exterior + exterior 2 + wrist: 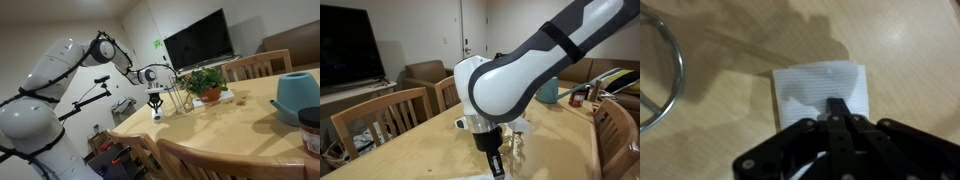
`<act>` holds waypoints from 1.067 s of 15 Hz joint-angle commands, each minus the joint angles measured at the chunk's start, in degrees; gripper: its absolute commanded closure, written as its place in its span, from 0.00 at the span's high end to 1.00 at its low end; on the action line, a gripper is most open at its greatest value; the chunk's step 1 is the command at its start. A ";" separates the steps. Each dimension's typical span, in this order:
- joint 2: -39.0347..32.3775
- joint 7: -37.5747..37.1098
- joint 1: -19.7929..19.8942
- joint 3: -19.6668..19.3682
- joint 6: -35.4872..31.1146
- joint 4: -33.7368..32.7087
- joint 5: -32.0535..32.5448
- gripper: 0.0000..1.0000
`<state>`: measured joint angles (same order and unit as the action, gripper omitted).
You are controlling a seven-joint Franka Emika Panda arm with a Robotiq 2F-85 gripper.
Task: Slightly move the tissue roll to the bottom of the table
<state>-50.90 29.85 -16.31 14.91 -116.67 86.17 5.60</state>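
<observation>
In the wrist view the tissue roll [805, 85] is a small white ribbed block on the tan table [910, 50]. My gripper [833, 101] is shut, with both fingertips pressed together over the roll's near right part. Whether they pinch paper or only rest on it does not show. In an exterior view the gripper [155, 103] points straight down near the table's [230, 135] far rounded end, and the white roll [157, 114] sits right under it. In an exterior view the gripper [497, 165] hangs below the big white wrist, and only a white edge of the roll shows.
A thin wire rack [178, 96] stands just beside the gripper, and its ring [670, 70] shows in the wrist view. A potted plant [207, 82] sits further along, then a teal container [298, 92]. Wooden chairs [258, 65] ring the table.
</observation>
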 commanded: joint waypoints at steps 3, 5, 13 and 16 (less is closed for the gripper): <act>-0.33 -0.40 0.47 0.70 0.25 -0.39 0.63 0.00; -0.08 -1.52 0.12 0.39 0.05 0.23 0.78 0.00; -2.48 0.29 -3.25 -0.09 6.95 -4.00 5.66 0.00; -3.69 2.01 -4.58 -0.12 11.83 -5.86 8.26 0.00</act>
<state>-52.08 30.28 -19.65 14.98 -109.62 83.24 11.23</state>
